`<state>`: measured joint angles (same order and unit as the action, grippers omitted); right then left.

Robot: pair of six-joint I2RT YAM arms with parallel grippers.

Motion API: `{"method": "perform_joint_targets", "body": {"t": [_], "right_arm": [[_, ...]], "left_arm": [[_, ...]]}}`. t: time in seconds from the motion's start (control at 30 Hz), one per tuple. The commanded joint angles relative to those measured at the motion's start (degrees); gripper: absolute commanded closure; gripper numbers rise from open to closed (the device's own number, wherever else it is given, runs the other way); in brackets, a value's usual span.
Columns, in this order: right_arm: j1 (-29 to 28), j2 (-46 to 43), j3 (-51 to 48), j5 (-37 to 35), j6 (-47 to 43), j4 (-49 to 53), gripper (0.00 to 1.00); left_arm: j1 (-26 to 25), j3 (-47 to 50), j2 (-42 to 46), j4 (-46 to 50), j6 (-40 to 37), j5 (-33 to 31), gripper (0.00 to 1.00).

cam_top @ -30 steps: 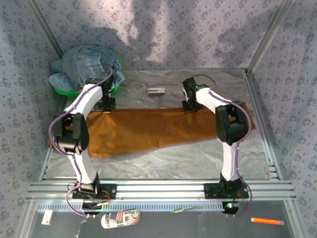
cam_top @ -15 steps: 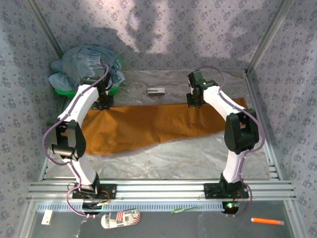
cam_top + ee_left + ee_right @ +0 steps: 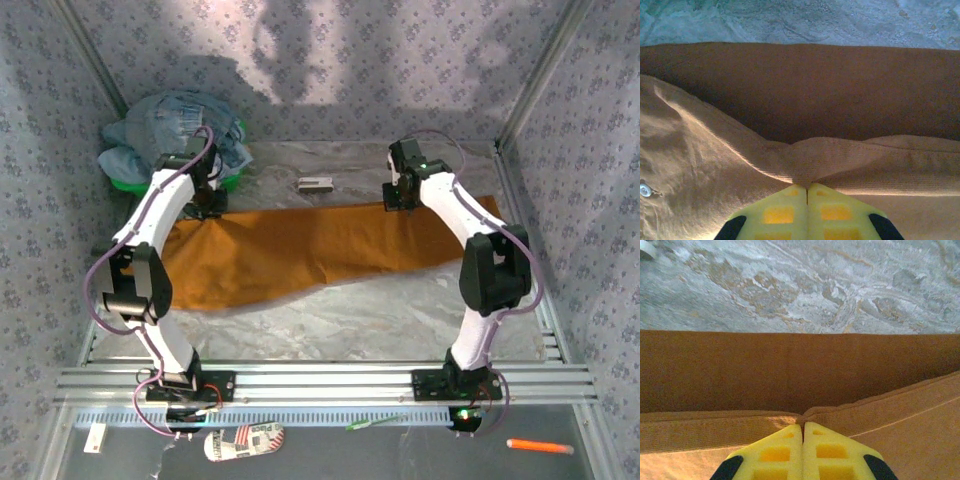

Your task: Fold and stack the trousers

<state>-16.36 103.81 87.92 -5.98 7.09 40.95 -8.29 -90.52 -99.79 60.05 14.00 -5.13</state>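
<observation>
Trousers (image 3: 300, 255) lie flat across the middle of the table (image 3: 350, 320), long axis left to right, with the wide end on the left and the narrow end reaching the right side. Both arms stretch from the near rail over the cloth to its far edge. Left claw (image 3: 208, 205) is at the far-left edge. Left wrist view shows the left claw (image 3: 807, 186) with yellow pads pressed together, pinching a ridge of the trousers (image 3: 805, 100) that peaks at the tips. A metal stud (image 3: 645, 190) sits on the cloth to the left. Right claw (image 3: 400, 198) is at the far-right edge. Right wrist view shows the right claw (image 3: 803, 425) likewise closed, nipping a seamed edge of the trousers (image 3: 790, 370), with shadowed cloth just beyond and then bare table (image 3: 815, 285). Farther back, a small grey block (image 3: 316, 184) lies between the claws. A green basket (image 3: 135, 183) heaped with blue cloth (image 3: 175, 130) sits in the far-left corner.
</observation>
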Motion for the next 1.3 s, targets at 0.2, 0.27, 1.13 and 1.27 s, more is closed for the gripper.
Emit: {"method": "perform_joint_targets", "body": {"t": [0.2,0.27,1.13,1.27], "right_arm": [[1.2,-4.5,-1.8,-0.4,0.0,-0.8,1.00],[1.2,-2.9,-0.7,-0.8,0.0,-0.5,1.00],[13.3,8.4,3.3,3.2,11.9,3.4,0.54],[19.1,13.9,3.5,7.6,16.1,3.4,0.85]], "left_arm": [[2.2,-0.6,5.1,0.3,-2.2,1.8,1.00],[2.4,-1.0,4.3,-0.2,-2.0,2.4,1.00],[11.8,21.2,5.9,-17.1,21.2,-0.2,0.00],[16.3,27.3,4.6,-23.4,27.7,4.4,0.01]]}}
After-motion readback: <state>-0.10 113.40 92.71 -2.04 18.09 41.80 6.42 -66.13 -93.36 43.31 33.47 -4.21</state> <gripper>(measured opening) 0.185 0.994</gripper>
